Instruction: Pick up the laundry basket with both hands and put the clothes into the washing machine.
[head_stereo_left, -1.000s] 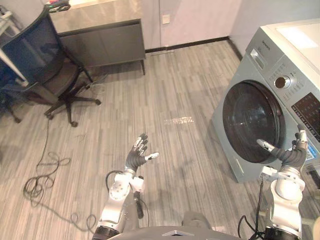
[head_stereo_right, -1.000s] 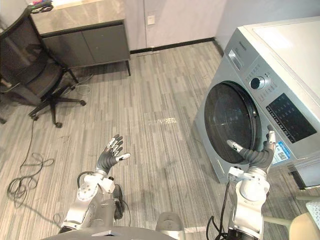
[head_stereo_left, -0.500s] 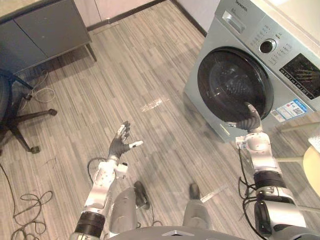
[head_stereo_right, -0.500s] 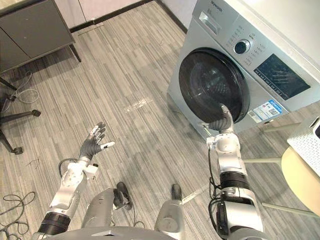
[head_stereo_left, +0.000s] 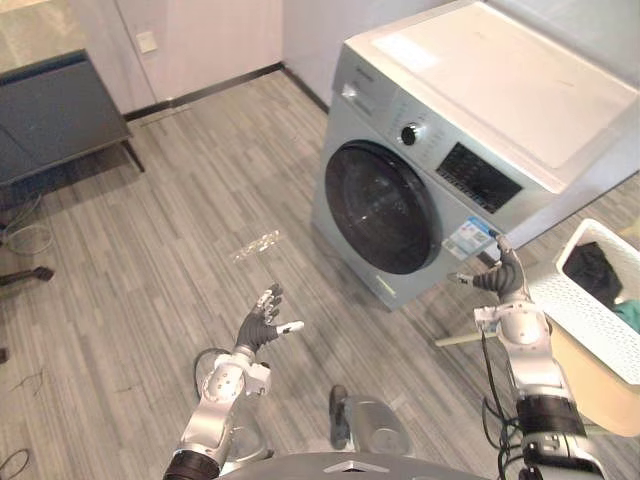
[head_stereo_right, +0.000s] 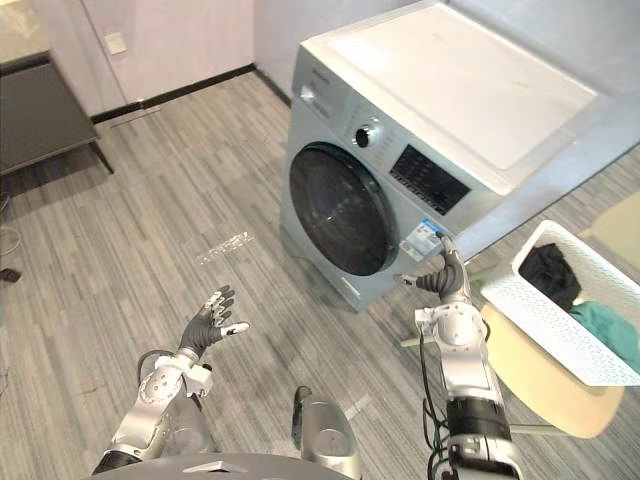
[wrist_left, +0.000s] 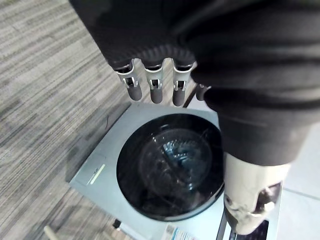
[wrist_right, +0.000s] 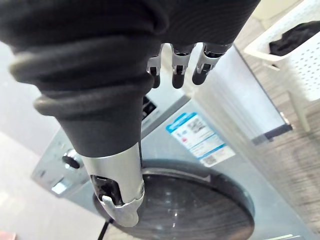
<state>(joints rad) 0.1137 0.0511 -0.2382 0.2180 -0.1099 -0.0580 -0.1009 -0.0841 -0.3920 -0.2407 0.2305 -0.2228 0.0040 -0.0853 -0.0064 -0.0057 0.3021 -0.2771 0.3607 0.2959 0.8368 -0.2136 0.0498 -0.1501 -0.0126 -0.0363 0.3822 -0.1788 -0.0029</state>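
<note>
A grey front-loading washing machine stands ahead, its round dark door closed. To its right a white lattice laundry basket rests on a beige stool, holding a dark garment and a teal one. My right hand is raised and open beside the machine's lower front corner, left of the basket and apart from it. My left hand is open over the floor, well left of the machine. The basket also appears past my right hand's fingers.
A dark low cabinet stands against the back wall at the far left. Grey plank floor lies between me and the machine. The stool and basket sit close to my right arm.
The camera has swung to the right: the washing machine sits nearer the middle and the basket on its stool has come into view. Both hands stay raised and open.
</note>
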